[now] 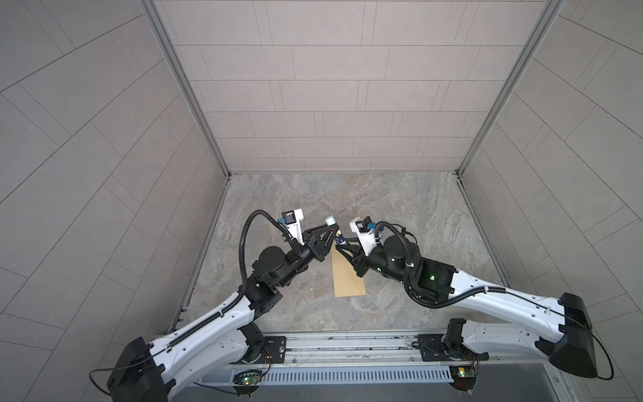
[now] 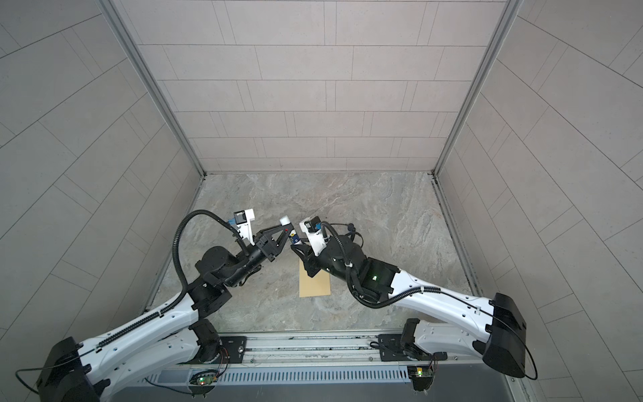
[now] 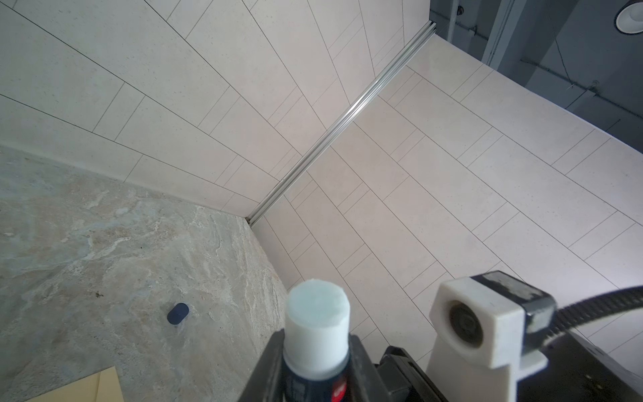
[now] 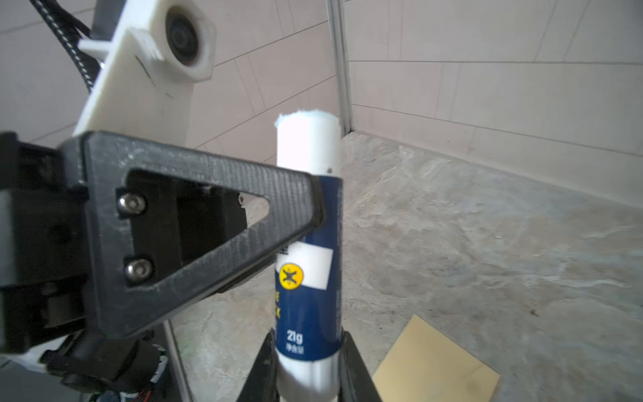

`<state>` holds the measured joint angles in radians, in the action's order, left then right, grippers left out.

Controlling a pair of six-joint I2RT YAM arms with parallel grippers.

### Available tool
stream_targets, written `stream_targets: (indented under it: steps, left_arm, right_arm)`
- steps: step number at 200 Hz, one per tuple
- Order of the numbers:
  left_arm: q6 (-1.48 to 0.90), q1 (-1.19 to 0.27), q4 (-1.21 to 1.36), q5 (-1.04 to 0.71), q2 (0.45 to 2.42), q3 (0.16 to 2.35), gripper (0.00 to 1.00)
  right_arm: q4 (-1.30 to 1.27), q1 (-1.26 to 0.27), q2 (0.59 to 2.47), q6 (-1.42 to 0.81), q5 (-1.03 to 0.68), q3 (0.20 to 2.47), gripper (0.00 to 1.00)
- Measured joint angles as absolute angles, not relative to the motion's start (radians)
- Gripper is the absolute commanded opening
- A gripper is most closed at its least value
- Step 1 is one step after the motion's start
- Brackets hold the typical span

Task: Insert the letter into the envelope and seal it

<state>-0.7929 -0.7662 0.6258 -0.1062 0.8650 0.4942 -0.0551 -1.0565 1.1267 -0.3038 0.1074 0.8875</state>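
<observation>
A glue stick [image 4: 308,209] with a blue body and its white glue end bare is held up above the table between both arms. My left gripper [image 3: 316,351] is shut on its upper body just under the white end [image 3: 316,313]. My right gripper [image 4: 308,351] is shut on its lower end. In both top views the two grippers [image 1: 334,232] [image 1: 339,245] meet at the stick [image 2: 284,221], above the far end of the envelope. The mustard-tan envelope [image 1: 348,278] [image 2: 313,283] lies flat on the marble table, partly under the right wrist. The letter is not visible in any view.
A small dark blue cap [image 3: 178,313] lies on the table a little right of the centre. Tiled walls [image 1: 313,104] close the table on three sides. A metal rail [image 1: 348,344] with the arm bases runs along the front edge.
</observation>
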Motion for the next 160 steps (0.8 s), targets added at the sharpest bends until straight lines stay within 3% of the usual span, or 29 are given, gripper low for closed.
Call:
stream_targets:
  steps: [91,141,160]
  left_arm:
    - [-0.790,-0.766,0.633,-0.074,0.894,0.505,0.00]
    - [-0.795,-0.766,0.639,-0.067,0.894,0.506,0.00]
    - [-0.796,-0.766,0.638,-0.066,0.894,0.507,0.00]
  right_arm:
    - [-0.105,-1.312,1.366,0.047,0.884,1.006,0.00]
    - [-0.162,-1.333,1.401,0.133,0.981,1.013,0.00]
    - [-0.161,-1.333,1.399,0.134,0.976,1.013,0.10]
